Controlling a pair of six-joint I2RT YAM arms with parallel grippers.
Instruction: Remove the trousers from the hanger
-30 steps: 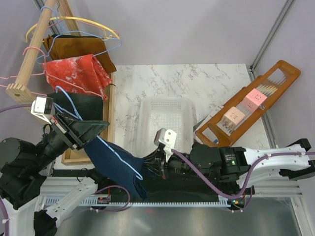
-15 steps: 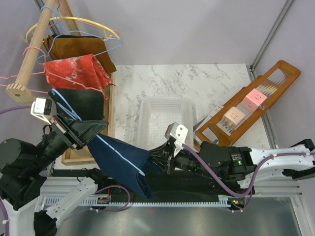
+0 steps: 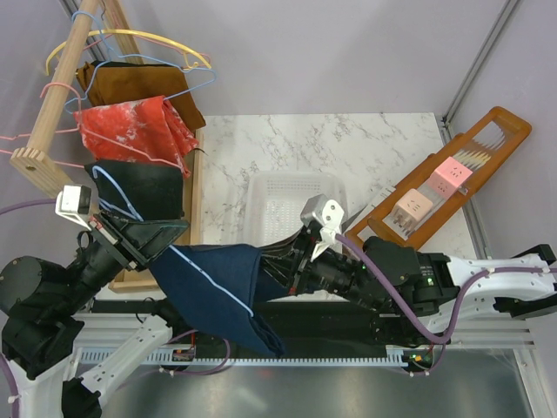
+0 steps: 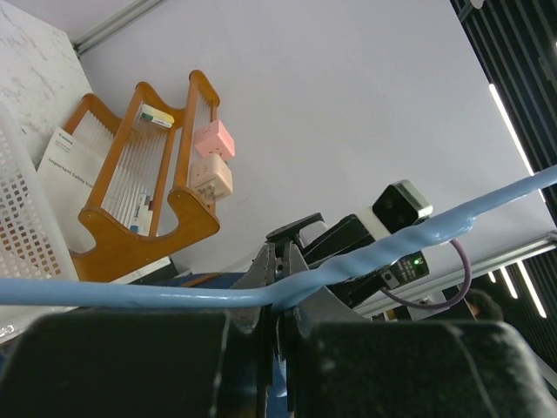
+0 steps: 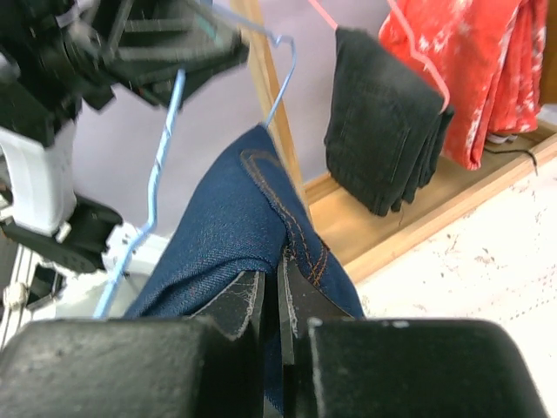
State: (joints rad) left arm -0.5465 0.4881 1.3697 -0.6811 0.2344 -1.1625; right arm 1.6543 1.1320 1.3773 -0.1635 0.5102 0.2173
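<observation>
Grips on both sides

The left gripper [image 4: 278, 298] is squeezed shut on the thin wire of the light blue hanger [image 4: 365, 257], near the left. The right gripper [image 5: 280, 280] is pinched shut on a fold of the dark blue trousers [image 5: 228, 228]. They drape over that hanger between the two arms. The black trousers [image 5: 383, 122] hang on a pink hanger [image 5: 419, 71] at the wooden rack [image 3: 54, 96], far left.

At 7 o'clock: dark blue denim trousers [image 3: 218, 287] draped over light-blue hanger [image 3: 211, 280] — stretched between both arms. Hanger wire clamped in left end effector [image 3: 174, 228] at cloth's 10 o'clock corner; cloth's 3 o'clock edge pinched by right end effector [image 3: 280, 272]. On wooden rack [image 3: 54, 87] at 10 o'clock: black trousers [image 3: 144, 187], red cloth [image 3: 130, 131], brown garment [image 3: 130, 83]. Centre of tabletop [image 3: 365, 148]: white basket [image 3: 291, 196]. At 2 o'clock: wooden holder [image 3: 507, 122] with pink blocks.
</observation>
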